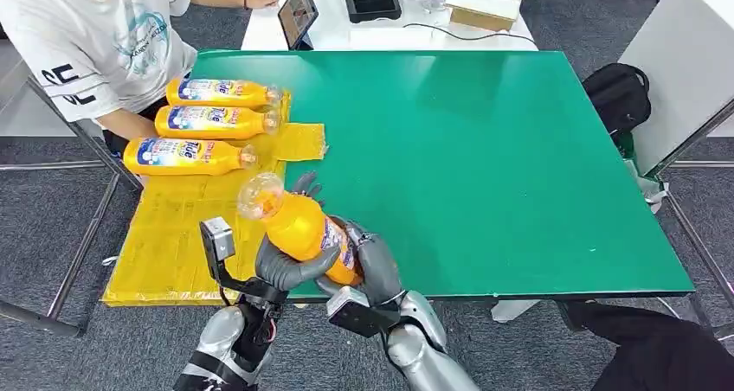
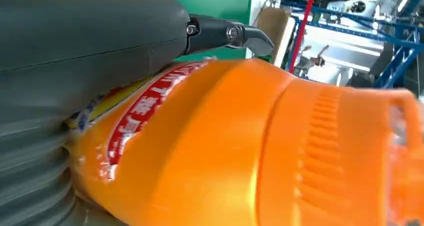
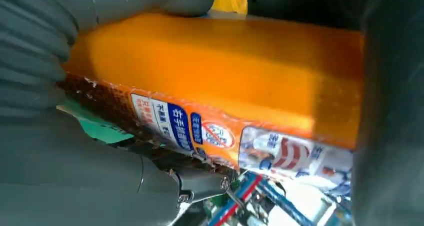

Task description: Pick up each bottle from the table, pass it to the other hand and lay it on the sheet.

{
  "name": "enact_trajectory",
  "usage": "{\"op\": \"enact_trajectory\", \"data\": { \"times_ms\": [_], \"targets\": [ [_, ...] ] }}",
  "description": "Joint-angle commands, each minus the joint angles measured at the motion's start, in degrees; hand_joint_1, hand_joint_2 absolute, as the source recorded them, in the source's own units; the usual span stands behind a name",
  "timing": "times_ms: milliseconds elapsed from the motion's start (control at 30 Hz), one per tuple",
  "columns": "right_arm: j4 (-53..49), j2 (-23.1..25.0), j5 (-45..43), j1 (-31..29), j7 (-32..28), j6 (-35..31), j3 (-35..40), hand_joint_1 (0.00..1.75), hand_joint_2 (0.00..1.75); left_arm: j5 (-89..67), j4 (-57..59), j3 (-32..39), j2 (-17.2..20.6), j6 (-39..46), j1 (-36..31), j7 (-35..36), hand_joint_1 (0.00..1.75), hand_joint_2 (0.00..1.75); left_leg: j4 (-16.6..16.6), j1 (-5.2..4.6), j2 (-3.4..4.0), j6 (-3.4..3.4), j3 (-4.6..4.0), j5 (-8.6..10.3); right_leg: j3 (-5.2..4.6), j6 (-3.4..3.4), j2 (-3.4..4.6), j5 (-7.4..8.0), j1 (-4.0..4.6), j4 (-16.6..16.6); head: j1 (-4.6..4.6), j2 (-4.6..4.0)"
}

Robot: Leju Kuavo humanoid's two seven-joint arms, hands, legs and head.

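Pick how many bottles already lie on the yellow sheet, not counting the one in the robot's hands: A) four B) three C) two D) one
B: three bottles lie side by side at the far end of the sheet, at and, while a fourth bottle is held above the table edge between the left hand and the right hand.

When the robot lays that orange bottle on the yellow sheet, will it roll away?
Probably not far. The bottle looks flat-sided in the right wrist view, and three like it lie still on the sheet. It seems stiff, keeping its shape under both hands. Its glossy plastic may be slippery.
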Motion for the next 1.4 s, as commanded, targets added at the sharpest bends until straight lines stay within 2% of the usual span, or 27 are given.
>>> {"op": "enact_trajectory", "data": {
  "times_ms": [33, 200, 233, 267, 467, 600, 633, 700, 833, 867, 900, 1033, 1067, 1100, 1133, 1400],
  "targets": [
    [9.3, 0.7, -0.1, -1.9, 0.1, 2.8, 5.6, 1.75, 1.75, -0.3, 3.3, -1.2, 0.2, 0.0, -2.2, -0.1, 0.00, 1.75, -0.1, 0.04, 0.03, 0.09, 0.46, -0.16, 0.49, -0.19, -0.06, -0.14, 0.09, -0.1, 0.02, 0.00],
    [9.5, 0.8, -0.4, -1.9, 0.1, 3.2, 5.7, 1.75, 1.75, -0.4, 3.4, -1.1, 0.2, 0.2, -2.3, -0.3, 0.00, 1.75, 0.0, 0.03, 0.04, 0.06, 0.28, -0.10, 0.30, -0.14, -0.03, -0.07, 0.07, -0.1, 0.02, 0.00],
    [10.1, 0.7, -0.5, -2.2, 0.5, 3.6, 6.1, 1.75, 1.75, -0.1, 3.1, -0.6, -0.1, 0.1, -2.2, -0.8, 1.24, 1.75, -0.1, 0.01, 0.04, 0.06, 0.27, -0.09, 0.28, -0.13, -0.02, -0.07, 0.05, -0.1, 0.00, 0.00],
    [10.3, 0.7, -0.7, -2.3, 0.6, 3.8, 6.1, 1.75, 1.75, 0.3, 2.6, -0.5, 0.0, -0.2, -2.1, -1.0, 1.75, 1.75, -0.1, 0.02, -0.04, 0.07, 0.32, -0.10, 0.35, -0.16, -0.11, -0.11, 0.06, -0.1, 0.00, 0.00],
    [10.6, 0.7, -0.9, -2.4, 0.7, 3.9, 6.0, 1.75, 1.75, 0.5, 2.1, -0.5, 0.0, -0.7, -1.9, -1.1, 1.75, 1.75, 0.0, 0.01, -0.05, 0.03, 0.10, -0.02, 0.11, -0.08, -0.08, -0.04, 0.03, 0.0, 0.00, 0.00],
    [10.5, 0.6, -0.9, -2.5, 0.8, 3.6, 5.9, 1.75, 1.75, 0.4, 2.2, -0.7, 0.1, -0.9, -2.0, -1.2, 1.75, 1.75, 0.0, 0.03, -0.06, 0.09, 0.39, -0.14, 0.42, -0.20, -0.14, -0.16, 0.09, -0.1, 0.02, 0.00],
    [10.5, 0.6, -0.9, -2.6, 0.8, 3.5, 5.8, 1.75, 1.75, 0.4, 2.1, -0.7, 0.1, -1.0, -2.1, -1.2, 1.75, 1.75, 0.0, 0.03, -0.03, 0.05, 0.17, -0.06, 0.19, -0.12, -0.09, -0.06, 0.06, -0.1, 0.00, 0.00],
    [10.3, 0.5, -1.0, -2.7, 0.9, 3.2, 5.6, 1.75, 1.75, 0.3, 2.1, -0.8, 0.2, -1.1, -2.2, -1.2, 1.75, 1.75, 0.0, 0.03, -0.04, 0.08, 0.34, -0.13, 0.37, -0.18, -0.12, -0.13, 0.08, 0.0, 0.02, 0.00],
    [9.9, 0.5, -1.1, -3.1, 1.0, 2.9, 5.2, 1.73, 1.75, -0.5, 1.9, -1.0, 0.3, -0.6, -2.5, -1.4, 1.75, 1.75, 0.0, 0.01, -0.06, 0.04, 0.12, -0.04, 0.15, -0.11, -0.11, -0.06, 0.04, 0.0, 0.04, 0.00],
    [9.3, 0.4, -1.0, -3.0, 1.2, 2.5, 4.9, 1.57, 1.75, -2.2, 1.7, -1.1, 0.5, 1.0, -2.6, -2.1, 1.75, 1.75, 0.0, 0.02, -0.05, 0.07, 0.26, -0.09, 0.28, -0.17, -0.13, -0.11, 0.07, 0.0, 0.00, 0.00],
    [9.3, 0.5, -1.0, -3.1, 1.2, 2.1, 4.7, 1.33, 1.75, -3.1, 1.5, -1.0, 0.5, 2.0, -2.6, -2.5, 1.75, 1.75, 0.0, 0.01, -0.06, 0.05, 0.15, -0.05, 0.17, -0.13, -0.12, -0.08, 0.05, 0.0, 0.02, 0.00],
    [9.2, 0.6, -1.0, -3.2, 1.2, 2.2, 4.7, 1.33, 1.75, -3.1, 1.5, -1.0, 0.5, 2.0, -2.7, -2.5, 1.75, 1.75, 0.0, 0.02, -0.07, 0.06, 0.18, -0.06, 0.20, -0.14, -0.13, -0.09, 0.06, 0.0, 0.02, 0.00],
    [8.7, 0.5, -0.7, -3.0, 1.8, 1.5, 4.7, 0.00, 1.75, -4.2, 1.4, -0.7, 0.5, 3.3, -2.8, -2.9, 1.75, 1.75, 0.0, 0.02, -0.05, 0.04, 0.11, -0.04, 0.12, -0.11, -0.10, -0.05, 0.05, 0.0, 0.02, 0.00],
    [8.4, 0.5, -0.6, -3.2, 2.0, 1.8, 4.8, 0.00, 1.75, -5.3, 1.3, -0.3, 0.4, 4.7, -2.9, -3.4, 1.75, 1.75, 0.0, 0.02, -0.03, 0.07, 0.27, -0.11, 0.28, -0.17, -0.11, -0.12, 0.06, 0.0, 0.02, 0.00],
    [7.9, 0.5, -0.9, -3.3, 2.1, 2.0, 4.6, 0.00, 0.00, -7.3, 1.0, 0.0, 0.7, 6.9, -3.1, -4.4, 1.75, 1.75, 0.0, 0.01, -0.05, 0.05, 0.12, -0.04, 0.13, -0.11, -0.10, -0.06, 0.04, 0.0, 0.02, 0.00],
    [-6.7, -0.1, -10.1, -1.7, 2.5, 4.4, -0.3, 0.00, 0.00, -18.6, -0.2, 10.8, 1.6, 26.9, -8.1, -11.7, 1.75, 1.75, 0.0, 0.01, 0.04, 0.06, 0.19, -0.08, 0.16, -0.20, -0.03, -0.08, 0.06, 0.1, 0.00, 0.00]
  ]
}}
